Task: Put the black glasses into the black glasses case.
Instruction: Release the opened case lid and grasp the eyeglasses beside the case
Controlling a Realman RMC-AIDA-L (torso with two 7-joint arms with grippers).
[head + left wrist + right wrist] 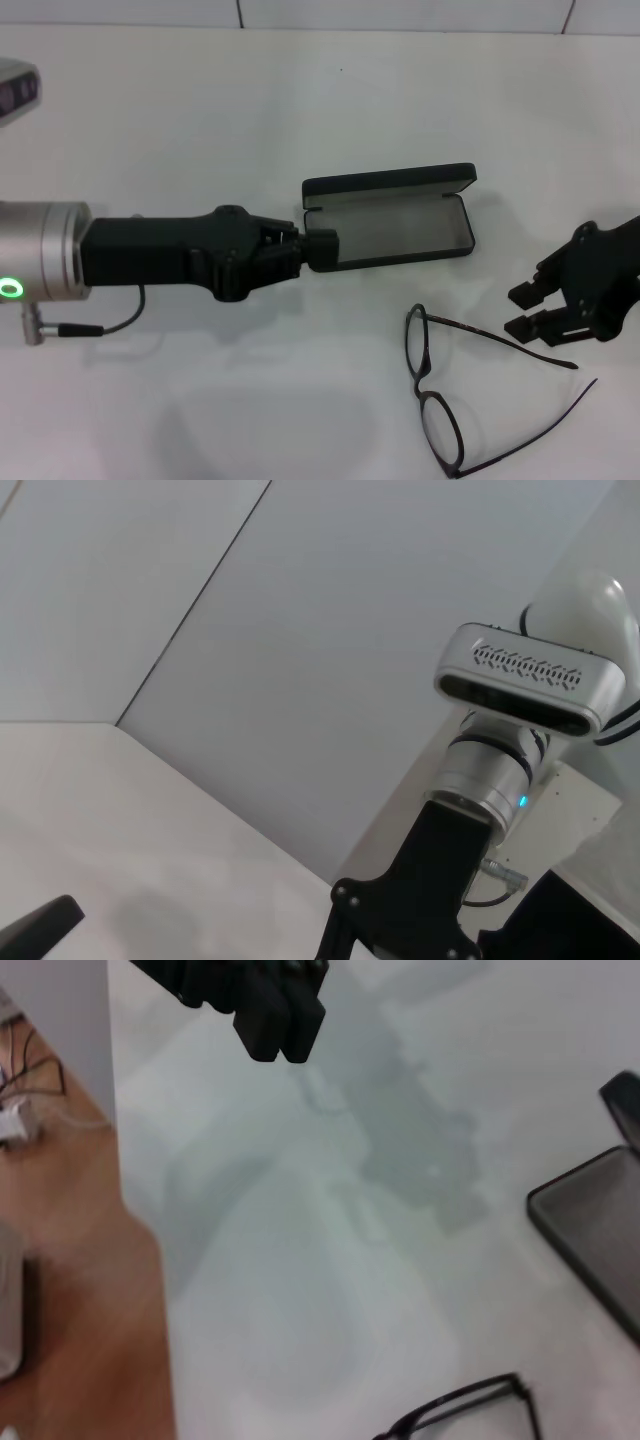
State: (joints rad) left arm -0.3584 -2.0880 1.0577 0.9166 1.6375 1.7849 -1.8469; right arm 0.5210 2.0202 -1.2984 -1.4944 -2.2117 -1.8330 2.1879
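Note:
The black glasses case (400, 226) lies open in the middle of the white table, lid raised at the far side and grey lining showing. My left gripper (312, 247) reaches in from the left and is shut above the case's left end. The black glasses (433, 392) rest unfolded on the table in front of the case, temple arms pointing right. My right gripper (526, 310) hovers open at the right, just above and beyond the far temple arm, holding nothing. The right wrist view shows part of the glasses frame (470, 1403) and one end of the case (598, 1242).
The white table (200, 120) runs back to a tiled wall. In the right wrist view the table's edge meets a wooden floor (70, 1290) with cables. A grey device (15, 90) sits at the far left. The left wrist view shows the right arm (500, 770).

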